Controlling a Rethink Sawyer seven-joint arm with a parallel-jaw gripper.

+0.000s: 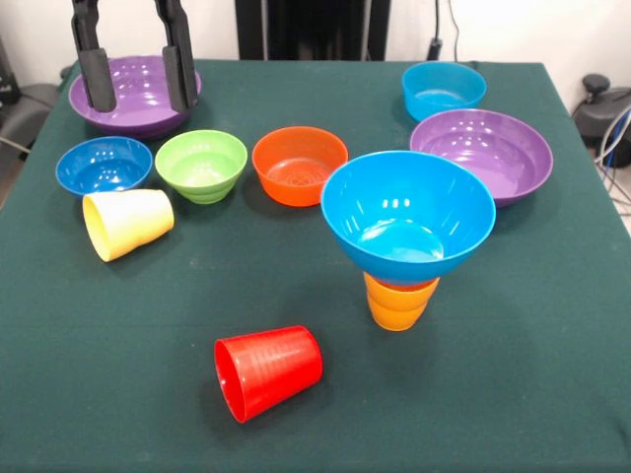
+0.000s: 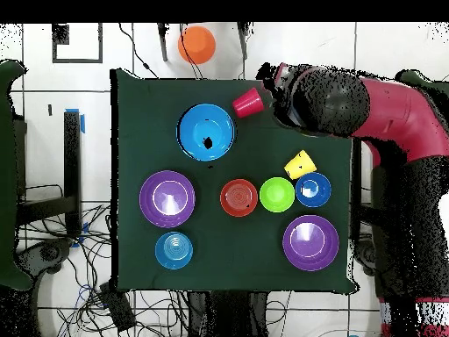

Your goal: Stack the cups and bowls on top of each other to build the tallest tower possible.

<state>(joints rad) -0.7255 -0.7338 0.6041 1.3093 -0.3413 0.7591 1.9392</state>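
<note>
- Since the large blue bowl (image 1: 407,217) already sits upright on the upright orange cup (image 1: 396,302), the tower is two pieces tall and top-heavy: the bowl's rim spreads far wider than the cup under it, so a sideways nudge could tip it off.
- Well away from that blue bowl, high over the table's near side, the gripper (image 1: 135,77) hangs with its two black fingers (image 1: 95,74) spread apart, holding nothing, near the red cup.
- Between the purple bowl at the table's far corner and the blue bowl lie the dark blue bowl (image 1: 104,164), green bowl (image 1: 201,165) and orange bowl (image 1: 299,165) in a row; a low carry across could clip one and shove it toward the stack.
- Beyond the blue bowl sit the second purple bowl (image 1: 483,153) and the cyan bowl (image 1: 444,90), close enough to be bumped in a reach.
- Lying on their sides, the yellow cup (image 1: 127,223) and red cup (image 1: 267,371), the latter nearer the camera than the blue bowl, may roll away as the fingers close.
- A wide purple bowl set inside the blue bowl off-centre would, I judge, tilt the whole stack.
</note>
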